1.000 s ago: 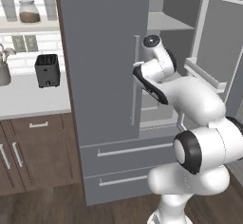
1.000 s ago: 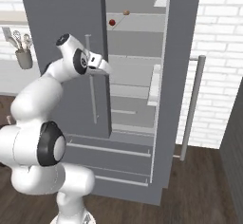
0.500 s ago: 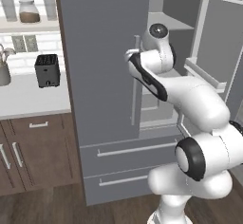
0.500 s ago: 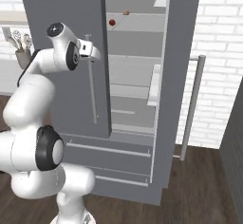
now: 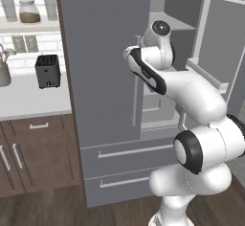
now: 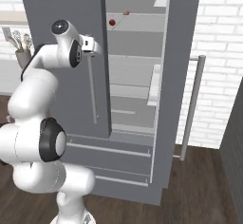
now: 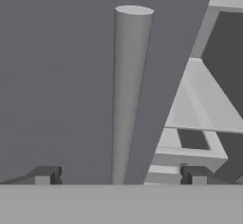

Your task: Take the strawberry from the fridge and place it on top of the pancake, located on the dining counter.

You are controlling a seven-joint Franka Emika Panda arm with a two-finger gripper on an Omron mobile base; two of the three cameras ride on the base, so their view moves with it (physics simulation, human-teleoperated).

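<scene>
Hovering with its two dark finger tips spread wide, the tool (image 7: 118,174) is facing the long silver bar handle (image 7: 129,95) on the shut left door of the tall flat grey fridge (image 6: 61,9), holding nothing. Beyond that door's edge, the tiny bright red strawberry (image 6: 112,22) is sitting on an upper pale grey shelf (image 6: 137,23), up and to the tool's right, beside a small tan-orange lump (image 6: 126,13).

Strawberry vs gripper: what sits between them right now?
In the right base view, the closed left door's edge and its bar handle stand between the gripper and the strawberry on the upper shelf.
</scene>
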